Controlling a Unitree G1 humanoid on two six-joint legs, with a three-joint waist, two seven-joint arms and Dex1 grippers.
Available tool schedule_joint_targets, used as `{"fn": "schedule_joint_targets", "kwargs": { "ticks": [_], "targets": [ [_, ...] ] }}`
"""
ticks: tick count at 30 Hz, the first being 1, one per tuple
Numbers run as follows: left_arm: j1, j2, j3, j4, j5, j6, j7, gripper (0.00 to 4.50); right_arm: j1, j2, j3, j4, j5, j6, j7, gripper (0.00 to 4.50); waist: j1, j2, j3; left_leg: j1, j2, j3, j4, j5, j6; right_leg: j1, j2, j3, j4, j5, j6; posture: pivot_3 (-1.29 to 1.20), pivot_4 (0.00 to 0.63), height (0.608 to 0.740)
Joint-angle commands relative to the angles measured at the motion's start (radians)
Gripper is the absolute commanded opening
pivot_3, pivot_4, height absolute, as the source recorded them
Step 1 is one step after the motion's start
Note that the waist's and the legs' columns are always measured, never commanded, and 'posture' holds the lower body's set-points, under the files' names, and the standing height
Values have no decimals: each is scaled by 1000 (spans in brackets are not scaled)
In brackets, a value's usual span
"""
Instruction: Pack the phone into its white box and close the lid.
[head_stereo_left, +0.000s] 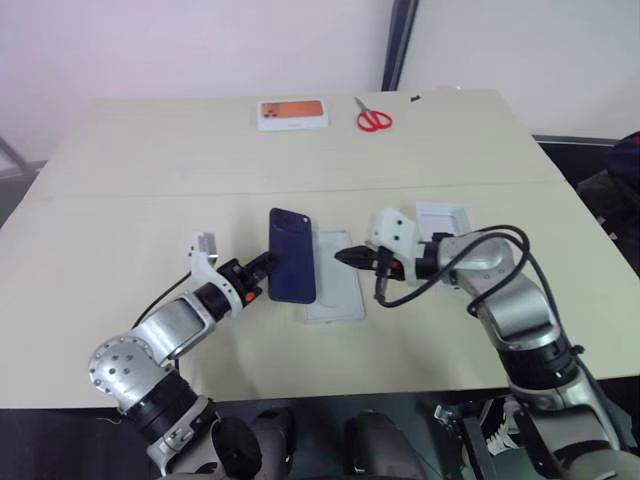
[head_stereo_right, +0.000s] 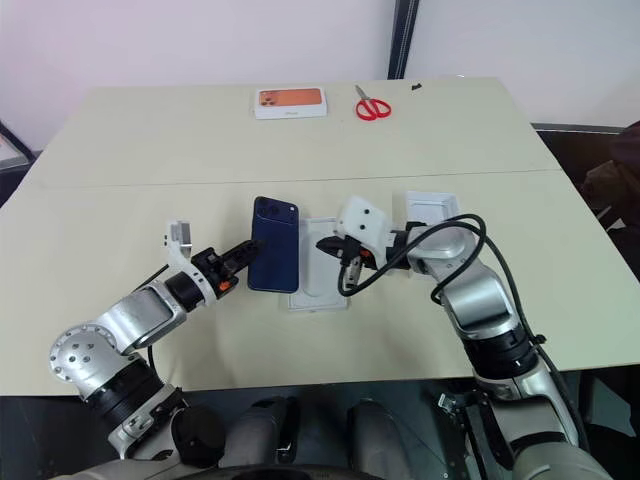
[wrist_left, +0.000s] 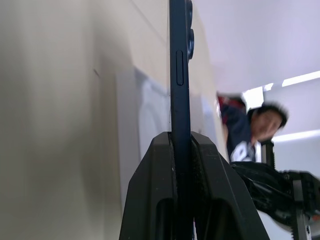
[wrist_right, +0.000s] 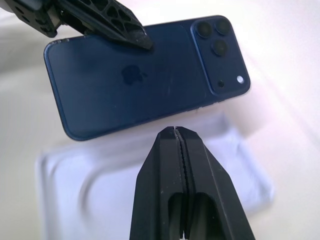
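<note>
My left tool (head_stereo_left: 262, 266) pinches the phone (head_stereo_left: 291, 255) by one long edge, holding it above the counter (head_stereo_left: 150, 180) just beside the flat white insert (head_stereo_left: 335, 275), while my right tool (head_stereo_left: 349, 257) hangs pressed shut and empty near the phone's other long edge. I judge the carry step is under way: next the phone must go into the white insert right beside it. My right arm crowds the path; the counter elsewhere gives open room.
</note>
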Motion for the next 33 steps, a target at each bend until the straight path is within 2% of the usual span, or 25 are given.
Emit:
{"fn": "schedule_joint_targets", "kwargs": {
  "ticks": [1, 10, 18, 23, 26, 27, 33],
  "targets": [
    [33, -66, -65, -32, -72, -37, 67, 84, -1, -16, -27, -2, 30, -33, -15, 0, 1, 0, 0, 0, 0, 0, 0, 0, 0, 0, 0, 0, 0, 0, 0, 0, 150, 740],
    [78, -73, -213, 37, -128, -97, 217, 84, 7, -21, -20, 3, 50, -36, -69, 0, 10, 0, 0, -1, 0, 0, 2, 2, -3, 1, 0, 0, 0, 0, 0, 0, 150, 740],
    [92, -2, -332, 121, -238, -190, 290, 84, 10, -27, 2, 10, 46, -54, -89, 0, 9, 0, 0, 0, 0, 0, 2, 2, -4, 1, 0, 0, 0, 0, 0, 0, 150, 740],
    [114, 73, -404, 153, -312, -248, 315, 2376, 3, -32, 11, 18, 42, -67, -100, 0, 11, 0, 0, 0, 0, 0, 3, 2, -4, 1, 0, 0, -1, 0, 0, 0, 150, 740],
    [136, 151, -436, 144, -373, -278, 302, 3921, -1, -36, 10, 18, 44, -67, -105, 0, 9, 0, 0, 0, 0, 0, 2, 2, -4, 1, 0, 0, -1, 0, 0, 0, 150, 740],
    [144, 204, -441, 130, -388, -279, 274, 4320, -4, -37, 9, 19, 44, -67, -106, 0, 8, 0, 0, 0, 0, 0, 2, 3, -4, 1, 0, 0, -1, 0, 0, 0, 150, 740],
    [170, 487, -460, 73, -428, -318, 91, 4320, -18, -42, 11, 34, 42, -72, -110, 0, 5, 1, 0, 0, 1, 0, 0, 3, -5, 0, 1, 0, 1, 0, 0, 0, 150, 740]
  ]
}}
